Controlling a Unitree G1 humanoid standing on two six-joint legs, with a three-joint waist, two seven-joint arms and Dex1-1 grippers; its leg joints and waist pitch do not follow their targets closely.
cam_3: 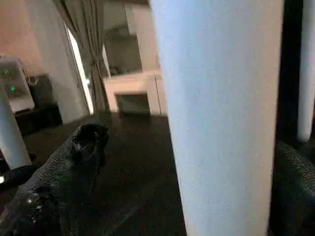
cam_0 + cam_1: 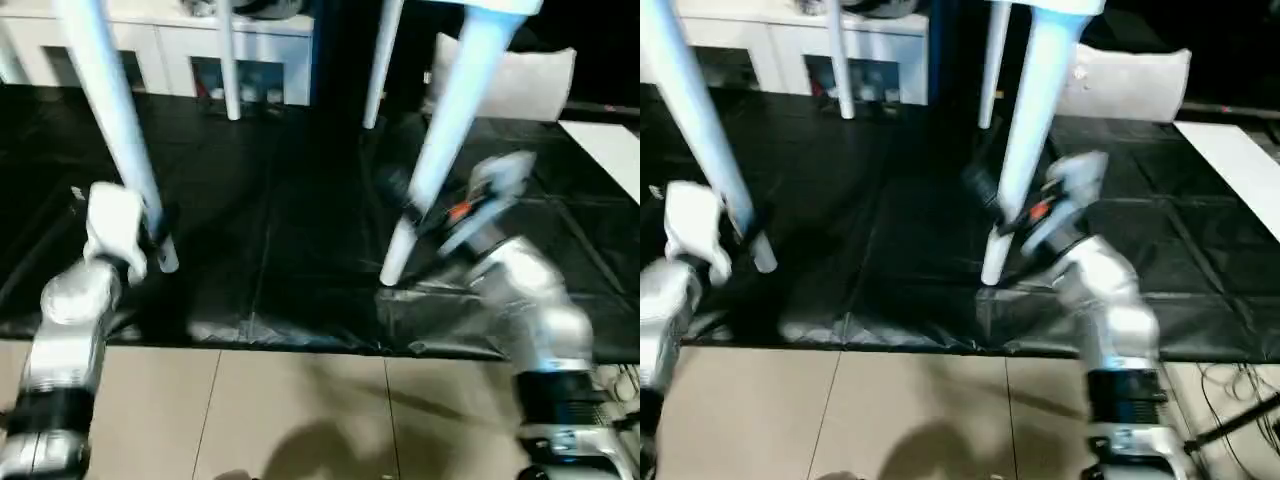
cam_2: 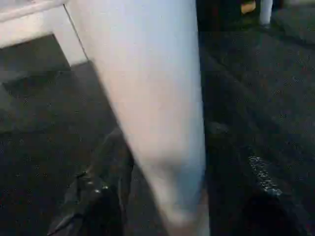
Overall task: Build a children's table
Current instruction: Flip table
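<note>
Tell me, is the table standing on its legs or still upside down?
Standing: all four legs reach down to the black mat, feet on it, with the top above at the picture's upper edge.

A white table leg (image 1: 221, 118) is standing upright between the right claw's (image 1: 197, 196) two black fingers (image 1: 64, 182), which are spread wide on either side of it. Behind, a white cabinet (image 1: 133, 93) is sitting against the wall on the dark floor covering (image 1: 133, 162).

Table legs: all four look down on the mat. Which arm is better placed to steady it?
Probably left. The left gripper brackets the near-left leg close; the right gripper stands wide around the near-right leg.
</note>
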